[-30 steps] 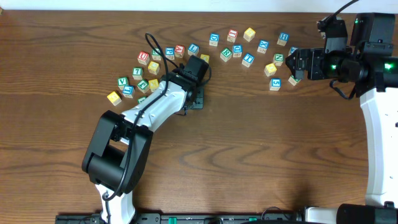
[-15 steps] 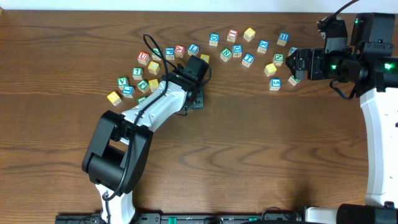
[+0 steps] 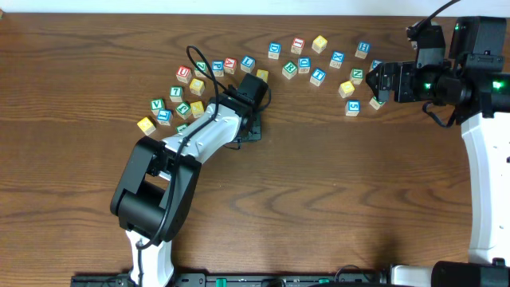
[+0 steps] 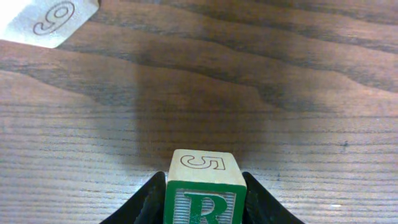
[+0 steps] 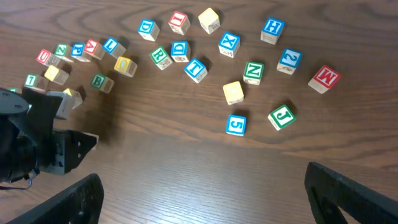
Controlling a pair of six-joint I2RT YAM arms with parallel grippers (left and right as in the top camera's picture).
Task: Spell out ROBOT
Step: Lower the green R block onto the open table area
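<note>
R cube [image 4: 202, 202]: I see its green R facing my left wrist camera, with a 5 on a side face. It is at the bottom edge of that view, and I cannot tell whether it rests on the table [image 4: 280, 74] or hangs just above it.
Left gripper [image 4: 204, 183]: closed narrow on the R cube, with a dark finger against each side.
Shadow: a soft dark patch lies on the wood just ahead of the R cube.
Cube marked 9 [image 4: 50, 18]: a pale cube in the top left corner of the left wrist view, well apart from the R cube. I could also read it as a 6.
B cube [image 5: 99, 81]: green letter, loose in the left part of the scatter.
T cube [image 5: 196, 68]: blue letter, mid-scatter. I take it for a T but it is small.
Plain yellow cube [image 5: 233, 92]: near the T cube, just above a blue 5.
Second yellow cube [image 5: 209, 18]: at the far edge of the scatter.
Right gripper [image 5: 202, 177]: fingers spread wide with nothing between them, above the right side of the scatter.
</note>
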